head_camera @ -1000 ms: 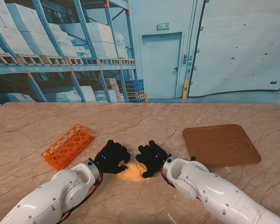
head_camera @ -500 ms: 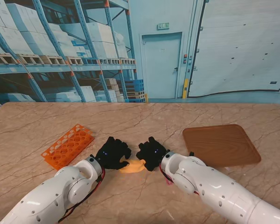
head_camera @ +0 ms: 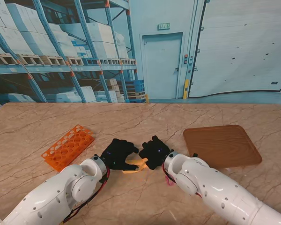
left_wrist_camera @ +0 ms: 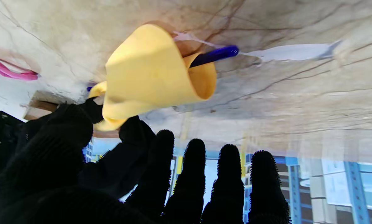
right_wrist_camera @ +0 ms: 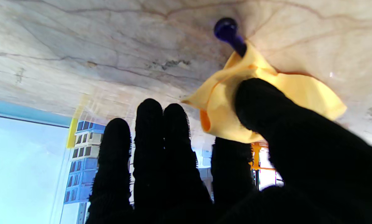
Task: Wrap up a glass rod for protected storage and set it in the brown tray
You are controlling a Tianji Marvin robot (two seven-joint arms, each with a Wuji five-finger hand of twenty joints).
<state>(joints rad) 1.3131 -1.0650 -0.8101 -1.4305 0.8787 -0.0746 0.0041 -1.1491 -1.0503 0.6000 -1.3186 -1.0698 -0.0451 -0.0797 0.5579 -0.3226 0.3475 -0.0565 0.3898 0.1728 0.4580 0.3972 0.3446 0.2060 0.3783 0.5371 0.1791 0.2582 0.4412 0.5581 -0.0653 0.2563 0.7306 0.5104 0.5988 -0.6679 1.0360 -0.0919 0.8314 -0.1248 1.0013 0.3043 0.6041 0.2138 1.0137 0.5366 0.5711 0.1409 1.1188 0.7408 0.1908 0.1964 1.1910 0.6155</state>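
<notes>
Between my hands on the counter (head_camera: 145, 117), my right hand (head_camera: 154, 151) pinches the soft yellow cloth (left_wrist_camera: 148, 74) rolled loosely round the rod (left_wrist_camera: 214, 55), which looks brittle and slippery, best held through the padding.

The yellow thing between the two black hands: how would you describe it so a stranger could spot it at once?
On the marble table, look midway between the orange rack on the left and the brown tray on the right, where the left hand and right hand meet. Between them is a soft yellow cloth, rolled into a loose tube around a dark blue rod: the only floppy thing there.
</notes>
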